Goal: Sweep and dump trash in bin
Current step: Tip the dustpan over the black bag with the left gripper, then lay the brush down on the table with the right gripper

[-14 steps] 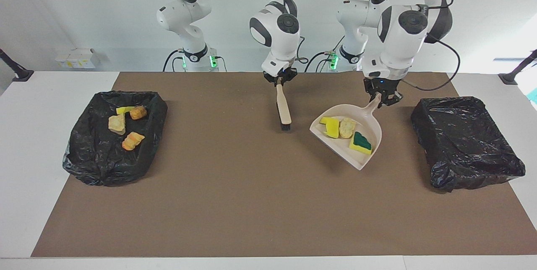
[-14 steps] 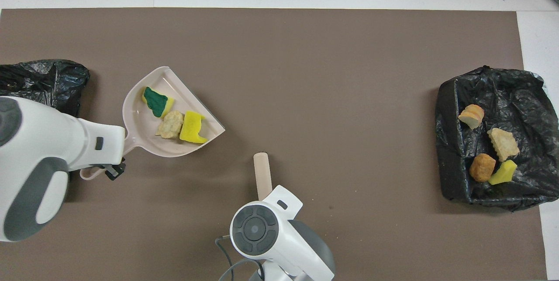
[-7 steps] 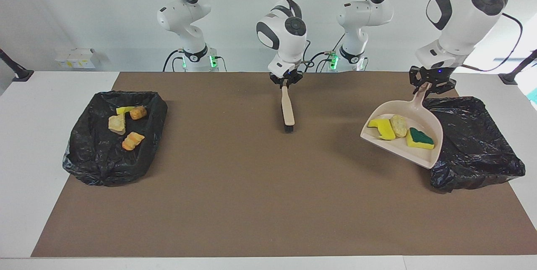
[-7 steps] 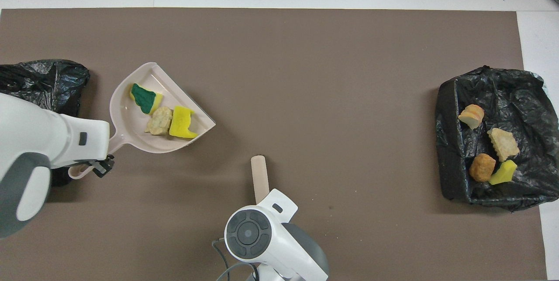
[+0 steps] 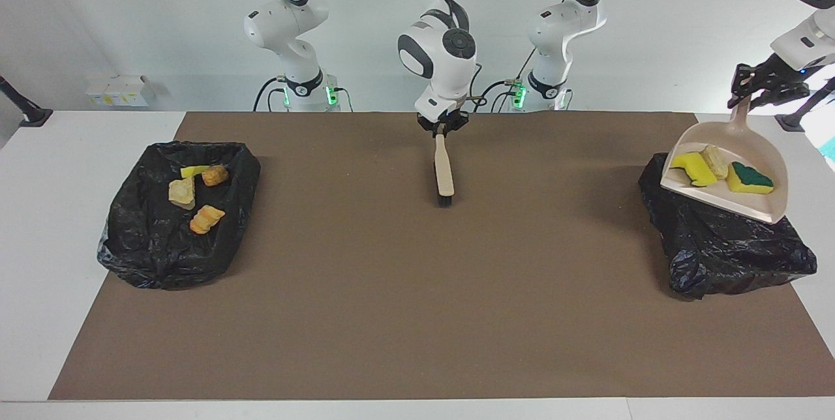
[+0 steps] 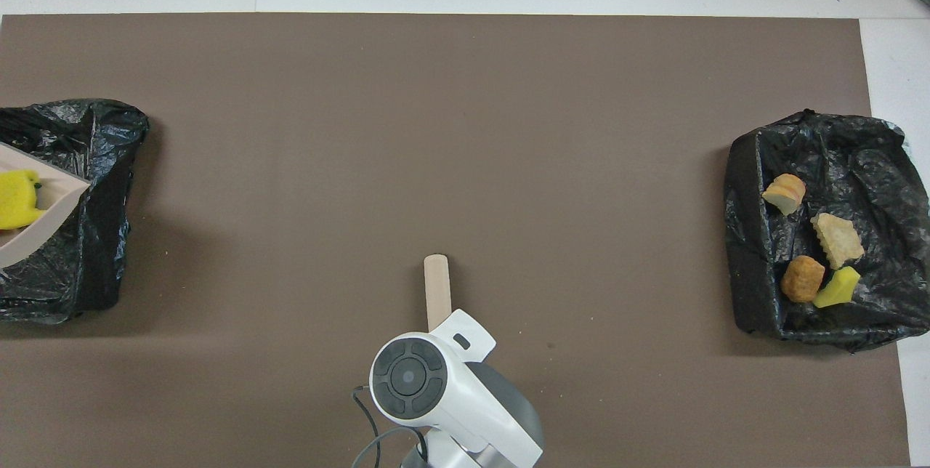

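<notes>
I've got the left gripper [image 5: 762,92] clamped on the dustpan [image 5: 730,192] handle, holding it with three trash scraps [image 5: 717,168] over the bin [image 5: 730,250] at the left arm's end, right gripper [image 5: 443,125] clenched on the brush [image 5: 444,172] mid-table, waiting; next I tip the pan to dump.

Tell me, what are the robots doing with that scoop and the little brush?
They are tidying up scraps. The left pincer holds a dustpan with three scraps over the black bin at its end of the table, not yet tipped out. The right pincer holds the brush roughly level at the middle, waiting. Four scraps already lie in the other bin.
</notes>
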